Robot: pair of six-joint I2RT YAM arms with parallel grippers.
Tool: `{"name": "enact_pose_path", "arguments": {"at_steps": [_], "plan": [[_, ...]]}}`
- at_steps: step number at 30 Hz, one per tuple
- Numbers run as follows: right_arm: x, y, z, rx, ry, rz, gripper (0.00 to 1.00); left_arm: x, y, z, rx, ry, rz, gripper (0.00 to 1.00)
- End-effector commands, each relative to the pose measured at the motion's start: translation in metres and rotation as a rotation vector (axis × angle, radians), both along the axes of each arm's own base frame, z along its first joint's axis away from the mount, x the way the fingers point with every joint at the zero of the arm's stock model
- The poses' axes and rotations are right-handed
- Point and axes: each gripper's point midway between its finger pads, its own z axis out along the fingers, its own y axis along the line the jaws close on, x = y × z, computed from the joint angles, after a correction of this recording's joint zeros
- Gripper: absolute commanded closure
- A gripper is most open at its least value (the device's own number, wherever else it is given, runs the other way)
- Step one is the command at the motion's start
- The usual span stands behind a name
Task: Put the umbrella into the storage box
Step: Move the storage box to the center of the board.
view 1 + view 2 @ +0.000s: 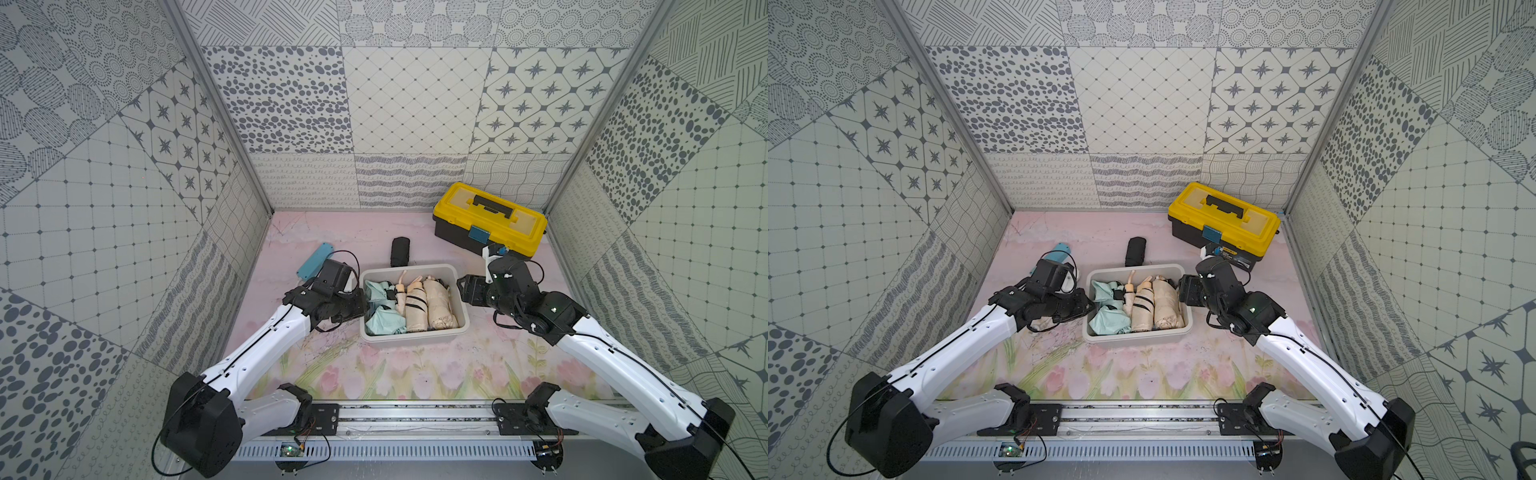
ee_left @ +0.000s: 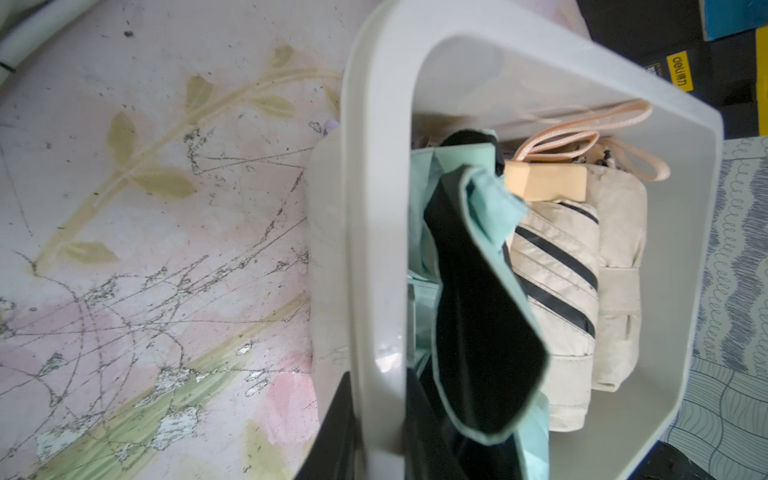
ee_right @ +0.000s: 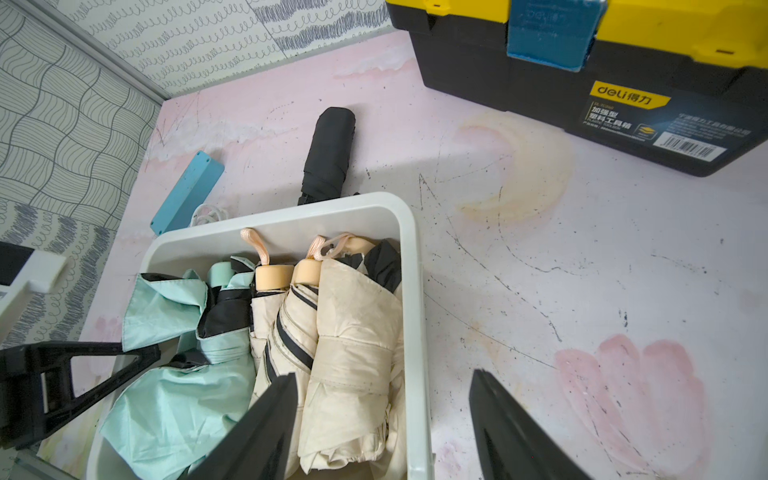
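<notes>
Left end effector (image 2: 376, 395) tight on rolled rim of plastic storage box (image 1: 411, 338); right end effector (image 3: 383, 374) agape.

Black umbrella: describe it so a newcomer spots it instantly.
Find the white storage box mid-table. Just behind its far rim lies the black umbrella. It alone is all black and outside the box; the mint umbrella and cream umbrellas sit inside.

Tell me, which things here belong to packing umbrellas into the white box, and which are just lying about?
Part of the job: storage box; black umbrella on the table behind it; mint umbrella, striped beige umbrella and plain beige umbrella inside; left gripper, shut on its rim; right gripper, open.

Lying about: yellow toolbox; blue bar.
</notes>
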Motion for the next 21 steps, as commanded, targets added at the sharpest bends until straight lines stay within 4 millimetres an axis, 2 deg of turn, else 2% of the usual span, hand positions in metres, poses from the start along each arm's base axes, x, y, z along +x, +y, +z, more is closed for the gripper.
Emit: {"name": "enact_pose_path", "arguments": {"at_steps": [1, 9, 14, 17, 21], "plan": [[0.003, 0.001, 0.016, 0.035, -0.052, 0.011, 0.29, 0.005, -0.036, 0.025, -0.071, -0.106, -0.066, 0.95], [-0.003, -0.009, 0.016, 0.048, -0.064, 0.0, 0.29, 0.003, -0.099, 0.036, -0.161, -0.108, -0.055, 0.96], [-0.009, -0.021, 0.013, 0.028, -0.05, -0.023, 0.29, -0.001, -0.133, 0.034, -0.167, -0.091, -0.069, 0.93], [-0.012, -0.029, 0.011, 0.013, -0.033, -0.04, 0.29, -0.002, -0.146, 0.03, -0.169, -0.078, -0.061, 0.8], [-0.014, -0.036, 0.013, 0.008, -0.03, -0.051, 0.28, 0.004, -0.141, 0.035, -0.136, -0.115, -0.034, 0.5]]}}
